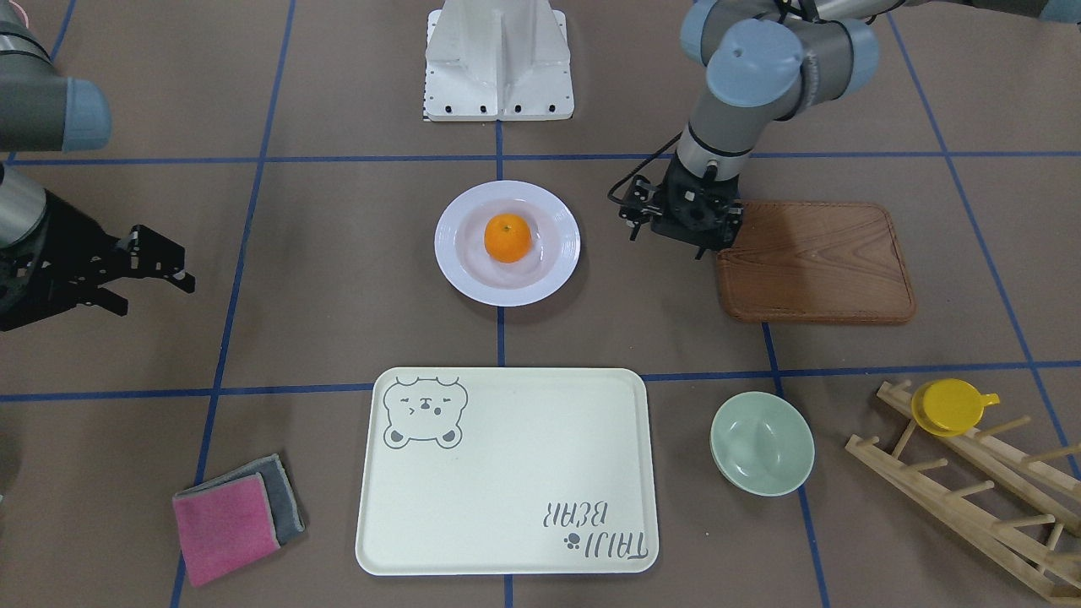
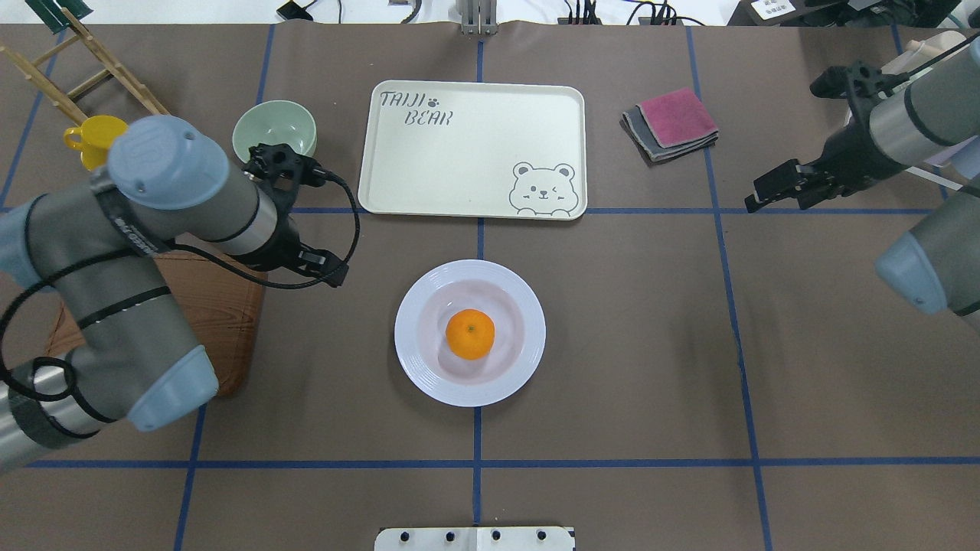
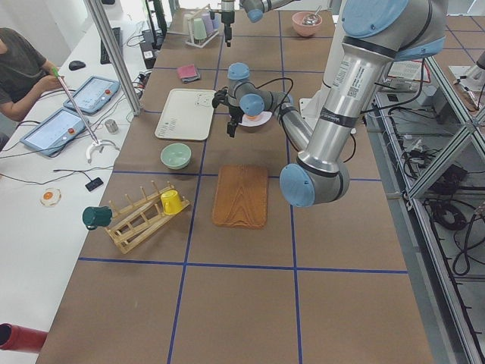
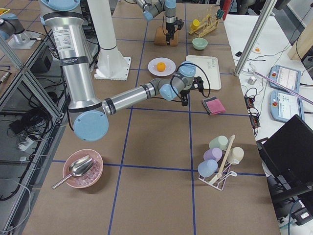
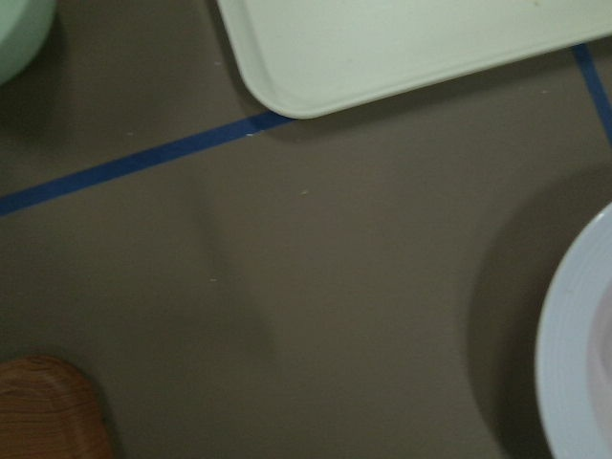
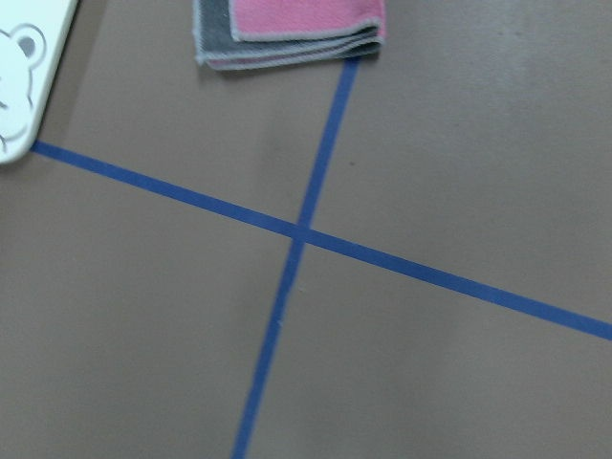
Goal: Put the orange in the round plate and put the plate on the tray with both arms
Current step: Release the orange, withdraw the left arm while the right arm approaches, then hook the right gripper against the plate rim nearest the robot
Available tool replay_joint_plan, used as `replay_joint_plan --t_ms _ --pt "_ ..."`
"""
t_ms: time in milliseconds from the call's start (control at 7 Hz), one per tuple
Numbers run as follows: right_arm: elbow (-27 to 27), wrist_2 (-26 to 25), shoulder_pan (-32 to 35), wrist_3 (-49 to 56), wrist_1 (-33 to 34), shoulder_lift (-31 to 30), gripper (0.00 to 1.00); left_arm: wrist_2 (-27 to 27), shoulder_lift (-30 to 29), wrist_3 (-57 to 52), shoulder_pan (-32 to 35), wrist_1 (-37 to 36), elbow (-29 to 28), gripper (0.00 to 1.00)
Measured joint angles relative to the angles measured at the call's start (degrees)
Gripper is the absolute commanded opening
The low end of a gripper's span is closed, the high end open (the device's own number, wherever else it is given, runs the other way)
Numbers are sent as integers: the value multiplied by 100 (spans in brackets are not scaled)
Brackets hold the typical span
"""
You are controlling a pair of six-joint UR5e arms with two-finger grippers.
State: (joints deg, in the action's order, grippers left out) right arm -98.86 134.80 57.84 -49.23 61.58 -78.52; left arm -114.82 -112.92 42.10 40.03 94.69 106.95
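We see the orange (image 2: 470, 334) resting in the sunken centre of the round plate (image 2: 417, 360), which stands on the brown table cover in front of the white robot base (image 1: 498, 59). The tray (image 2: 459, 168) lies flat farther out from the robot, apart from the plate. The stretch between them shows only table cover crossed by a blue tape line (image 1: 718, 371). The left gripper (image 1: 682, 221) hangs pointing down between the plate and the brown wooden board (image 1: 815, 262), over bare table beside the board. Its fingers are apart, though its wrist camera shows none of them. That camera shows only the plate's rim, a tray corner, the board's corner and an edge of the pale-green bowl (image 1: 762, 443). The bowl sits just beside the tray on the robot's left. Beyond it a yellow cup (image 1: 950, 407) hangs on a wooden drying rack (image 1: 971, 498). The right gripper (image 1: 156, 291) is held well apart from the plate on the other side, above the table, its fingers spread and holding nothing. Folded pink and grey cloths (image 1: 236, 515) lie near the tray's end on that side.
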Motion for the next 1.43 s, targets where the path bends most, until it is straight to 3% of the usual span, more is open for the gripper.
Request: replay_joint_plan --t_ms 286,571,714,1000,1286,1429 --pt "23 -933 -686 -2819 -1898 -7 99 -651 534 -1154 790 12 72 99" --pt "1 -2711 -1813 -5123 -3500 -59 99 -1414 1068 -2634 1816 -26 -7 99" --pt "-4 -3862 -2522 -5844 -4044 -81 99 -1693 1183 -3284 2277 -55 -183 99" --pt "48 -6013 -3922 -6374 -4559 -49 99 -1927 1239 -3852 2680 -74 -398 99" --pt "431 -7443 -4834 -6512 -5373 2 99 -1954 1245 -3922 2732 -81 -432 99" --pt "770 -7843 -5073 -6562 -5819 79 99 -1956 1246 -3926 2735 -80 -434 99"
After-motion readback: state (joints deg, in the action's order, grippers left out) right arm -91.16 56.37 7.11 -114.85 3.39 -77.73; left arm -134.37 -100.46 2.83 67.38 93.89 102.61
